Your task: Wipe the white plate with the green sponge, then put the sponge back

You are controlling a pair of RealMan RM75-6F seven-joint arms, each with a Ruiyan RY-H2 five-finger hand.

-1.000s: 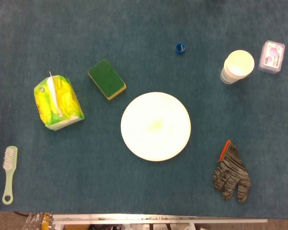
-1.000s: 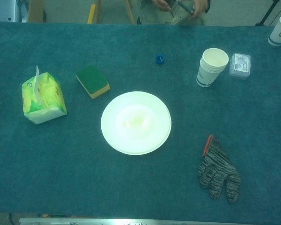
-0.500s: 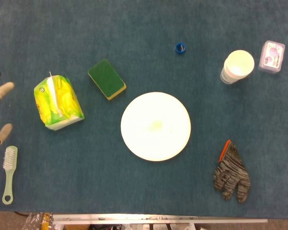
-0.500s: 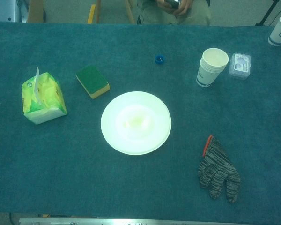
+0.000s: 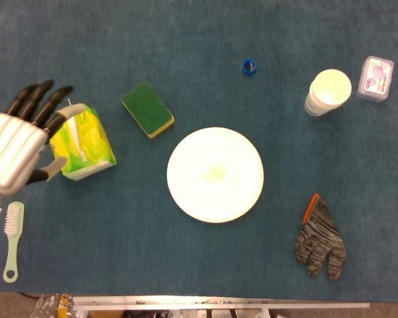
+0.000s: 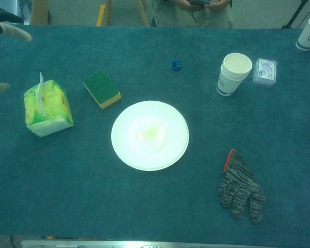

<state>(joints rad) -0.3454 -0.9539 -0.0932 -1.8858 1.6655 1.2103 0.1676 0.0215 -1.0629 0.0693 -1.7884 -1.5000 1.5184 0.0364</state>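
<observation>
Sponge (image 5: 147, 108) untouched; left hand (image 5: 16, 149) fingers (image 5: 43, 99) spread, empty.

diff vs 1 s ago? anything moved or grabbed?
Only the left hand moved: absent a second ago, it came in from the left edge and now sits over the table beside the tissue pack, fingers apart, holding nothing. Green sponge, white plate and everything else stayed put. Right hand not in view.

Beside the tissue pack (image 5: 81, 142), the left hand (image 5: 21, 144) has a ribbed silver-white back, black fingers (image 5: 32, 98) and a pale beige thumb tip.
</observation>
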